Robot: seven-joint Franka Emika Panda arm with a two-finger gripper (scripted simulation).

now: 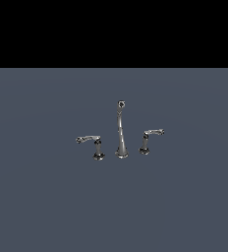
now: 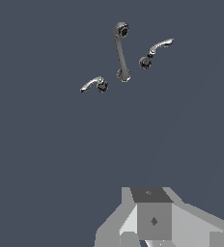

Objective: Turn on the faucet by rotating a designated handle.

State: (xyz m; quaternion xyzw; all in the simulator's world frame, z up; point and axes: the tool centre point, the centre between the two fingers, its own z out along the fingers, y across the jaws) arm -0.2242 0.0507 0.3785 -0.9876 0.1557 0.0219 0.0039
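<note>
The faucet's tall chrome spout [image 1: 121, 132] stands mid-floor between two short lever handles. The handle [image 1: 90, 143] is the one on the exterior view's left, with a long thin arm drooping at its tip. Its twin [image 1: 151, 137] stands on the exterior view's right. The wrist view shows the spout [image 2: 121, 53], the handle [image 2: 93, 85] and the twin [image 2: 156, 51] from above. Only grey parts of my gripper [image 2: 152, 226] show, at that picture's edge and far from the faucet. Its jaws are not clear. The arm is absent from the exterior view.
A flat blue-grey floor [image 1: 47, 206] surrounds the faucet on every side. A black band fills the top of the exterior view.
</note>
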